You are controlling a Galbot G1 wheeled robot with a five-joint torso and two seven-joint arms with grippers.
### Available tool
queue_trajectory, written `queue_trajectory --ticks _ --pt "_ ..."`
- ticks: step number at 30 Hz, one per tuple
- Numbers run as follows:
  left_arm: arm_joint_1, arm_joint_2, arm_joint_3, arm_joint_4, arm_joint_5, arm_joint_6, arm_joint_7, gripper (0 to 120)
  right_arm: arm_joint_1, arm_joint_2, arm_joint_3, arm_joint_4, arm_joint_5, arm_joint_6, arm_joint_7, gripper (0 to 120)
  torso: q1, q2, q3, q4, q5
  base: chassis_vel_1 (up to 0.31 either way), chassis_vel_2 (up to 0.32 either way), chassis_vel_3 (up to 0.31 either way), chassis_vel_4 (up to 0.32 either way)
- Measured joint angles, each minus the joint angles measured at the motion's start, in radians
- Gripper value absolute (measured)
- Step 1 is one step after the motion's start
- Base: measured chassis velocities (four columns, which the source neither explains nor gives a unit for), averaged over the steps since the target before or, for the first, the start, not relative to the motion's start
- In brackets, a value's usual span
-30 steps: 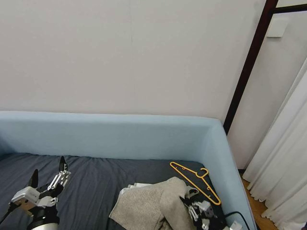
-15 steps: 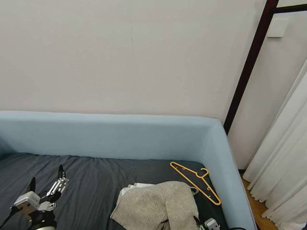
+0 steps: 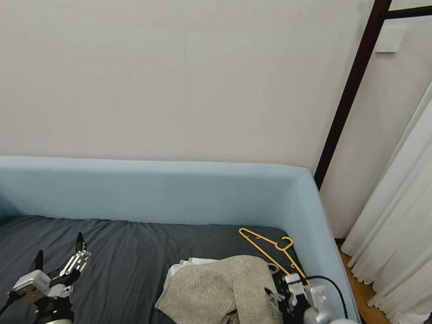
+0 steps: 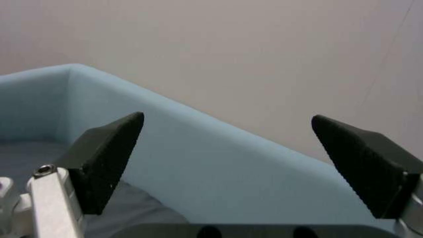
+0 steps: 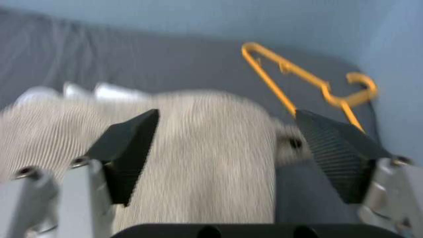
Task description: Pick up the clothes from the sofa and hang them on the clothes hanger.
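Spread wide, the right hand [image 3: 282,295] sits low over the right end of the sofa [image 3: 169,192], at the edge of a beige-grey knit garment [image 3: 216,290]. In its wrist view the two dark fingertips stand well apart with nothing pinched between them, and the knit garment [image 5: 198,148] lies below and across the gap of the right hand [image 5: 225,119]. Whether the fingers touch the cloth I cannot tell.

The garment is crumpled on the dark grey seat [image 3: 135,250], close to the right armrest. A bit of white cloth [image 3: 181,266] pokes out from under its far edge. An orange hanger [image 3: 273,253] lies flat on the seat just beside the garment, between it and the armrest, with its hook toward the back corner. In the right wrist view the hanger [image 5: 297,79] shows beyond the fingertips, clear of them.

Over the left part of the seat, the left hand [image 3: 59,248] hovers well apart from the clothes. Its fingers are also spread and hold nothing. Its wrist view has the left hand [image 4: 226,118] facing the light blue backrest [image 4: 218,168] and the pale wall [image 4: 231,44] above it.
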Motion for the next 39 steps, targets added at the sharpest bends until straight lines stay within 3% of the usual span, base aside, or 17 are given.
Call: queue_trajectory --ticks 4,10,15,18,21,29,39 --pt "0.003 0.0 -0.001 -0.001 0.0 0.0 0.0 100 0.087 0.071 -0.041 -0.186 -0.052 0.046 -0.133 98 0.0 0.0 0.0 -0.0002 0.0002 0.0 0.0 0.0 0.0" --pt "0.008 -0.006 -0.001 -0.005 0.003 0.0 0.0 100 0.166 0.174 -0.065 -0.425 -0.167 0.105 -0.303 100 0.0 0.0 0.0 -0.0004 0.0 0.0 0.0 0.0 0.0" --pt "0.012 -0.01 -0.006 -0.011 0.004 -0.001 0.0 100 0.204 0.225 -0.066 -0.524 -0.216 0.125 -0.327 100 0.0 0.0 0.0 -0.0002 0.0001 0.0 0.0 0.0 0.0" --pt "0.012 -0.012 -0.009 -0.016 0.004 -0.001 0.0 100 0.213 0.231 -0.068 -0.539 -0.221 0.084 -0.31 100 0.0 0.0 0.0 -0.0003 0.0 0.0 0.0 0.0 0.0" --pt "0.011 -0.016 -0.009 -0.016 0.004 -0.001 0.0 100 0.213 0.229 -0.068 -0.531 -0.189 0.04 -0.302 95 0.0 0.0 0.0 -0.0005 0.0 0.0 0.0 0.0 0.0" --pt "0.009 -0.021 -0.002 -0.018 0.008 -0.001 0.0 100 0.194 0.225 -0.064 -0.529 -0.199 0.013 -0.315 64 0.0 0.0 0.0 -0.0004 0.0 0.0 0.0 0.0 0.0" --pt "0.007 -0.014 0.001 -0.012 0.01 -0.002 0.0 100 0.16 0.21 -0.06 -0.503 -0.238 0.118 -0.372 29 0.0 0.0 0.0 -0.0004 0.0001 0.0 0.0 0.0 0.0"
